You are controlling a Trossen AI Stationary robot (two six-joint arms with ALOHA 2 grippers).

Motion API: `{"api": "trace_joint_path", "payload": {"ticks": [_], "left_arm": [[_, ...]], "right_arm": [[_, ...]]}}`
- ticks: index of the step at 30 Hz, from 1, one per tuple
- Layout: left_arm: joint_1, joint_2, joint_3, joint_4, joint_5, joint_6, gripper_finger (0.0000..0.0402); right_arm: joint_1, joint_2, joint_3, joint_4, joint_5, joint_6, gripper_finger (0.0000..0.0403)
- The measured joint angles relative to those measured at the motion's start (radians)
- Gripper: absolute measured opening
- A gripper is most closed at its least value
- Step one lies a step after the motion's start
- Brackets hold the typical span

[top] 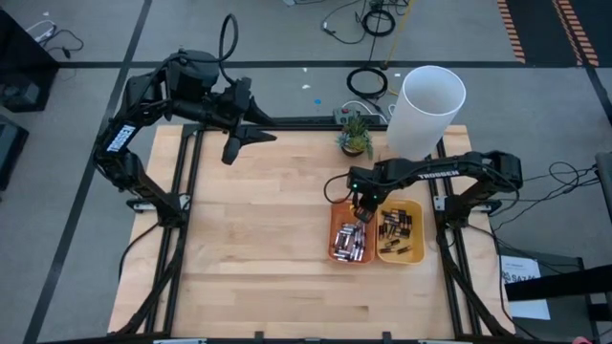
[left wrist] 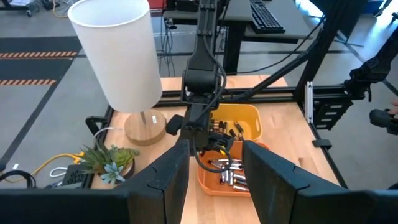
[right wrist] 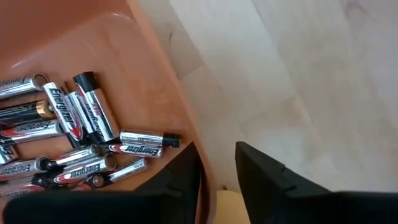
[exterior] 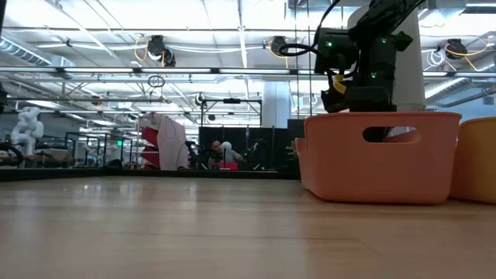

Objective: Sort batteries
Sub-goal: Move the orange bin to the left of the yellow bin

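An orange tray (top: 334, 232) and a yellow tray (top: 420, 232) sit side by side on the table's right half. Silvery batteries (top: 350, 245) are heaped in the orange one and dark batteries (top: 397, 229) in the yellow one. My right gripper (top: 359, 211) hangs low over the orange tray's far end. It is open by a narrow gap (right wrist: 214, 163) and nothing shows between the fingers. One finger stands over the tray's inside near the batteries (right wrist: 84, 127), the other over the bare wood outside the wall (right wrist: 152, 68). My left gripper (top: 251, 145) waits open, raised over the far left corner.
A white lamp (top: 427, 107) and a small potted plant (top: 356, 135) stand at the far edge, just behind the trays. Bare wood (top: 249, 239) spreads across the table's left and near parts. The orange tray's wall (exterior: 372, 167) has a handle slot.
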Motion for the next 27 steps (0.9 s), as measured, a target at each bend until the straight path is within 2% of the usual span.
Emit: {"api": "trace_joint_path", "payload": {"ticks": [12,20,27], "left_arm": [[0.000,0.000,0.000,0.000,0.000,-0.009,0.0157],[0.000,0.000,0.000,0.000,0.000,-0.010,0.0157],[0.000,0.000,0.000,0.006,-0.031,0.010,0.0157]], "right_arm": [[0.000,0.000,0.000,0.072,0.037,-0.080,0.0094],[0.000,-0.014,0.002,0.031,0.033,-0.084,0.0093],[0.001,-0.073,0.102,-0.073,0.027,-0.109,0.0093]]}}
